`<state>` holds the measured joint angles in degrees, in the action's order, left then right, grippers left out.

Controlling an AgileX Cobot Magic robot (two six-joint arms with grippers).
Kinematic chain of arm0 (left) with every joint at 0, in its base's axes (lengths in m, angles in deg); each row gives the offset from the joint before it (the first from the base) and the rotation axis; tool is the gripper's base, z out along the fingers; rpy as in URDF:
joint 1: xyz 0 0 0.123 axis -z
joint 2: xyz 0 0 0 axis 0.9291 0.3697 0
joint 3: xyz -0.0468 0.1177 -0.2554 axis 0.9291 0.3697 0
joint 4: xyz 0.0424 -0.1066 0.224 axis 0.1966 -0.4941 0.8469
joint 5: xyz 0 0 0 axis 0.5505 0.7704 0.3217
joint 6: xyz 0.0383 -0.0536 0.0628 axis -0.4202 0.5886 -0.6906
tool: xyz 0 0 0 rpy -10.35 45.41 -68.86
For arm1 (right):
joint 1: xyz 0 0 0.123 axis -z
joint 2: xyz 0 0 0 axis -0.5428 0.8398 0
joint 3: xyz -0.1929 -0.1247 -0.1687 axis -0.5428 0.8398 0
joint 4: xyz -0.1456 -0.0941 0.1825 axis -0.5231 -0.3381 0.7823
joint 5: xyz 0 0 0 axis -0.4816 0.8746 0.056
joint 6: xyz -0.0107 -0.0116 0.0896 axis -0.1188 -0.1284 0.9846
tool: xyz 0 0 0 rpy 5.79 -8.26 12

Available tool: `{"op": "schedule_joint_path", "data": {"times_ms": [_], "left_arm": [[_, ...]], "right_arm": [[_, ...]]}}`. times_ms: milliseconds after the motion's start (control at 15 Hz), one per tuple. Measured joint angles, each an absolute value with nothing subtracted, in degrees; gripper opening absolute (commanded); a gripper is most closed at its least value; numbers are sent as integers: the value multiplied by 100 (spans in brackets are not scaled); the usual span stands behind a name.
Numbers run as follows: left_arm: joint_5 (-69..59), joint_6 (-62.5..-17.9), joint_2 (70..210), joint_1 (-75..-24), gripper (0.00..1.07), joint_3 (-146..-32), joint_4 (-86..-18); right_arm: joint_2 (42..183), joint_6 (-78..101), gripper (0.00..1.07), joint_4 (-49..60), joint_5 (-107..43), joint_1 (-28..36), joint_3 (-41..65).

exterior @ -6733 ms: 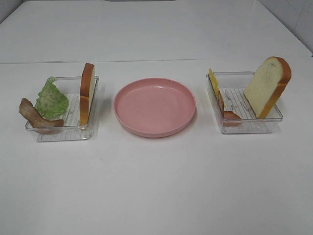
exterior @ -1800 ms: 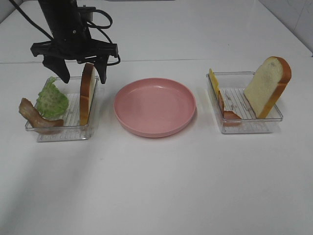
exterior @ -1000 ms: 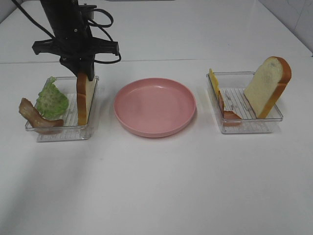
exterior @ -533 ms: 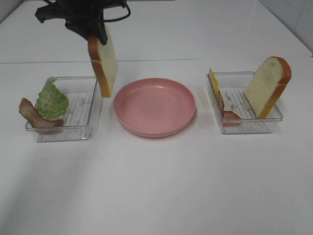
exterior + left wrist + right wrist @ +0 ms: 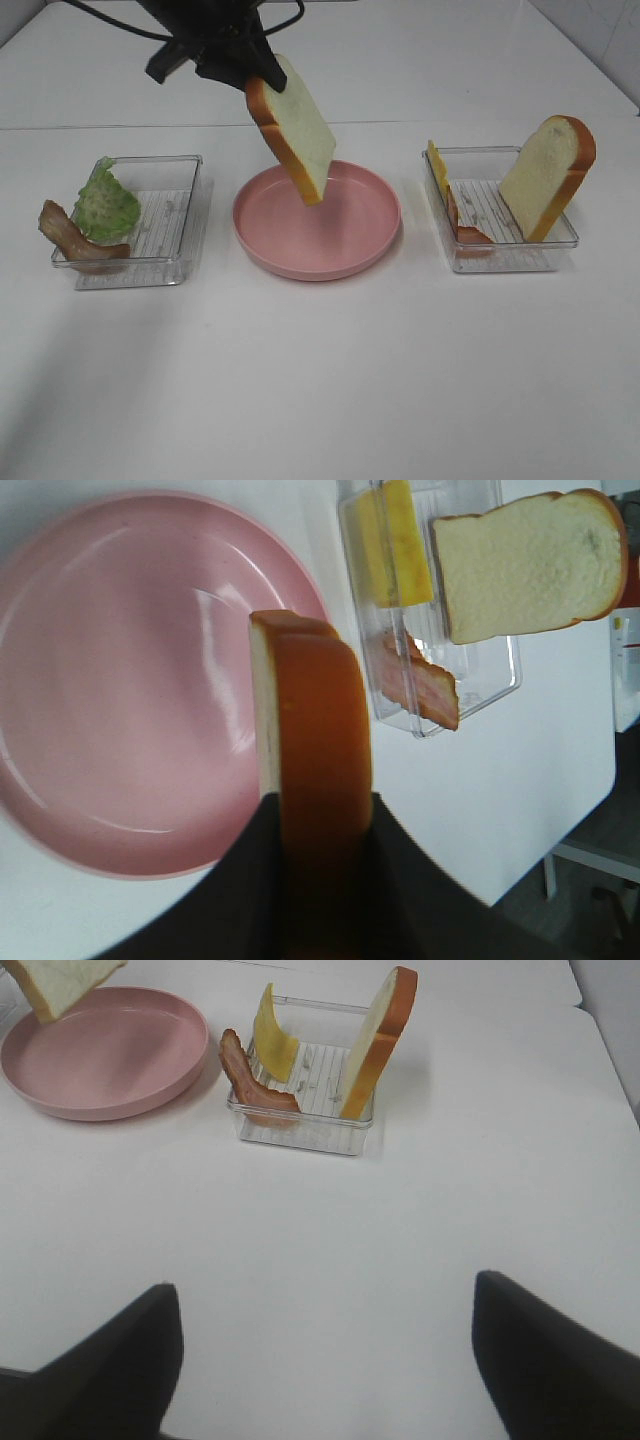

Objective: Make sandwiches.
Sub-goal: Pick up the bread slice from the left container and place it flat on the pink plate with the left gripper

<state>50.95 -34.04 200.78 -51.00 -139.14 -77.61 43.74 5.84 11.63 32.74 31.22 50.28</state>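
Observation:
My left gripper [image 5: 243,72] is shut on a white bread slice [image 5: 293,128] with an orange-brown crust. The slice hangs tilted in the air over the left half of the round pink plate [image 5: 345,232]. In the left wrist view the slice [image 5: 318,720] stands edge-on between the dark fingers [image 5: 410,880], above the plate [image 5: 120,680]. My right gripper [image 5: 330,1380] is open over bare table, well short of the right tray [image 5: 300,1132], and it holds nothing. No sandwiches are in view, only loose pieces.
The clear left tray [image 5: 185,215] holds green lettuce [image 5: 105,203] and a bacon strip [image 5: 75,240]. The clear right tray [image 5: 505,258] holds yellow cheese [image 5: 437,165], a bacon strip [image 5: 466,232] and a leaning bread slice [image 5: 550,175]. White table lies in front.
The left gripper closed on the bread slice in the left tray and lifted it out. It then carried it right and tilted it over the pink plate.

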Motion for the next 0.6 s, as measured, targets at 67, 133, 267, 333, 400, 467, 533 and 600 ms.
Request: {"op": "schedule_joint_path", "data": {"times_ms": [67, 133, 267, 333, 400, 467, 533, 600], "left_arm": [[5066, -3462, 20176, -5100, 0, -13914, -7887], [5043, -3530, 20353, -5100, 0, -13914, -8048], [4912, -3565, 20691, -5100, 0, -13914, -8157], [4717, -3582, 20972, -5100, 0, -13914, -8334], [4591, -3645, 21069, -5100, 0, -13914, -8432], [4482, -3725, 21144, -5100, 0, -13914, -8598], [4442, -3794, 21178, -5100, 0, -13914, -8701], [4413, -3914, 21230, -5100, 0, -13914, -8930]], "right_arm": [[4374, 584, 75, 1163, 3274, 3122, 5028], [4374, 584, 75, 1163, 3274, 3122, 5028], [4374, 584, 75, 1163, 3274, 3122, 5028], [4374, 584, 75, 1163, 3274, 3122, 5028], [4374, 584, 75, 1163, 3274, 3122, 5028], [4374, 584, 75, 1163, 3274, 3122, 5028], [4374, 584, 75, 1163, 3274, 3122, 5028], [4374, 584, 75, 1163, 3274, 3122, 5028]]}}
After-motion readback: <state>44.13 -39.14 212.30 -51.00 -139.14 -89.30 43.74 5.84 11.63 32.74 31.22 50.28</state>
